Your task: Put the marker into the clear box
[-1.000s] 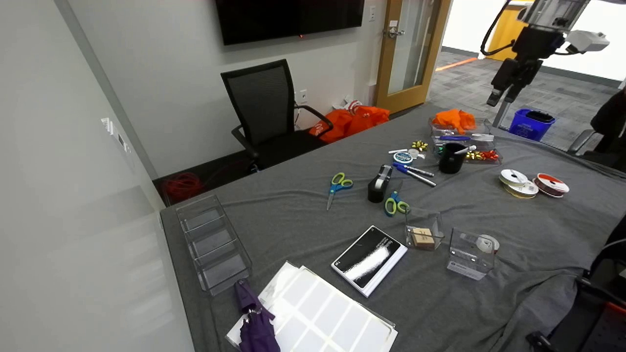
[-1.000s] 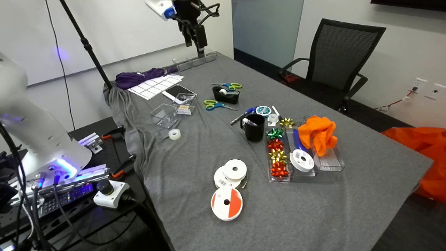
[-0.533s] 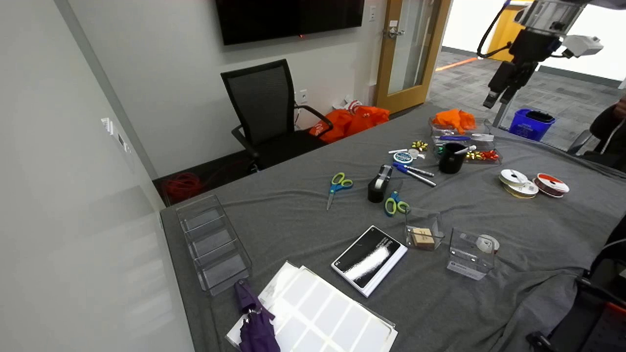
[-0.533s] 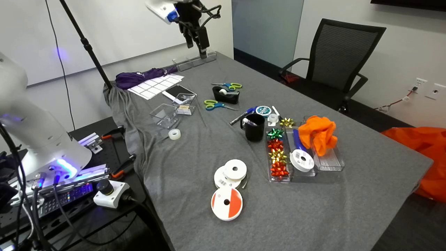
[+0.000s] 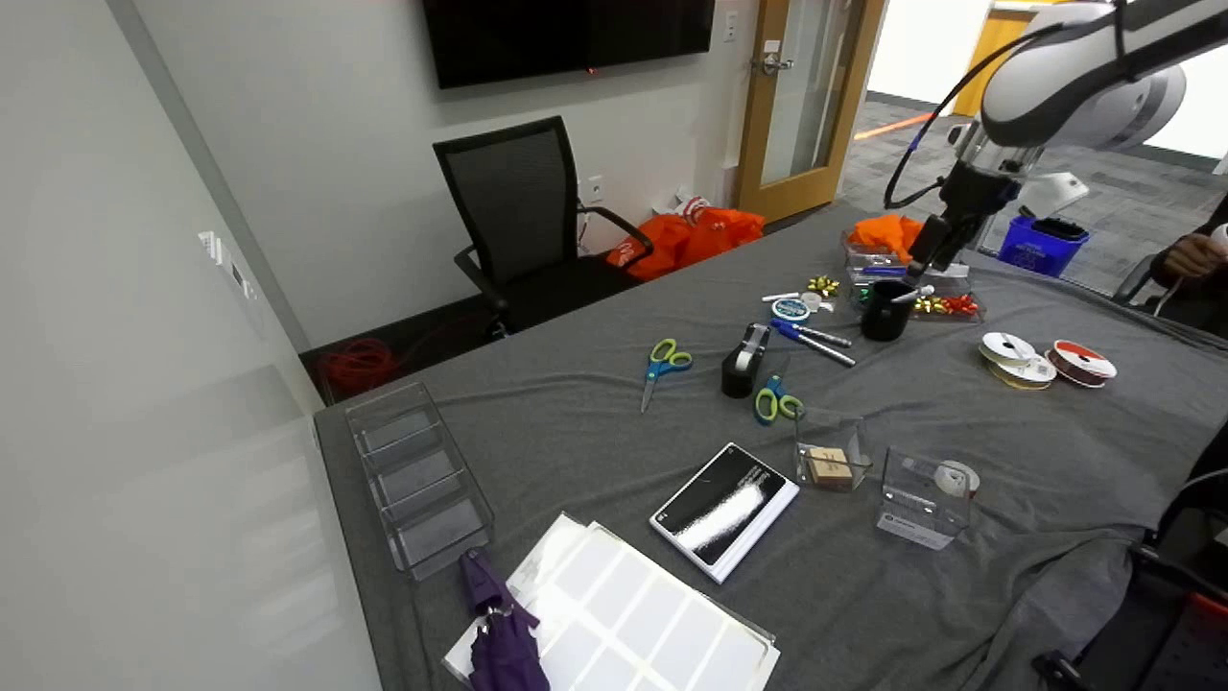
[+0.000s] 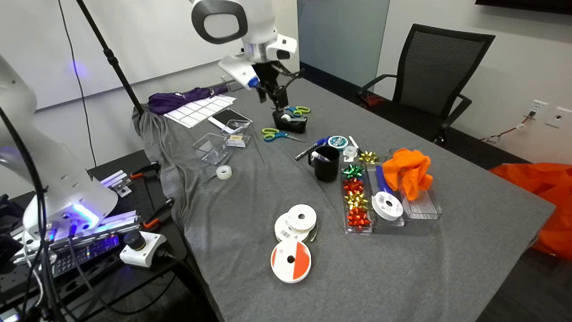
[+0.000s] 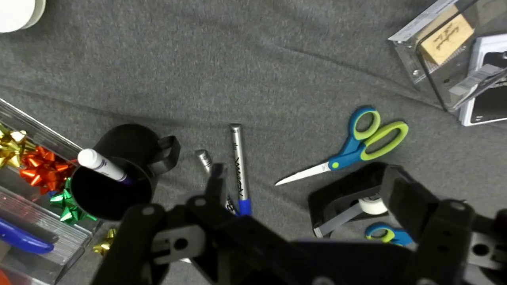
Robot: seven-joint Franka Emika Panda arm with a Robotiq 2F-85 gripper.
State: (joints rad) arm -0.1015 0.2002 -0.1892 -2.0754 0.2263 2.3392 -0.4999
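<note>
gripper (image 7: 305,177) hangs above cloth (image 7: 253,79), spread wide, holding nothing. two silver markers (image 7: 239,160) lie beside mug (image 7: 128,142); white marker (image 7: 106,166) leans inside mug. approach step, probably; next move calls for choosing marker, descending, pinching crosswise. clear boxes (image 5: 923,504) are several, goal one uncertain.

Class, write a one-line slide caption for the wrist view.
Open gripper over grey cloth: white marker in black mug, two silver markers, scissors, tape dispenser, clear box.

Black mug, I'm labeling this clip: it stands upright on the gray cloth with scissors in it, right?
The contents are wrong: the wrist view shows a white marker poking out of the black mug, which does stand upright on the gray cloth.
</note>
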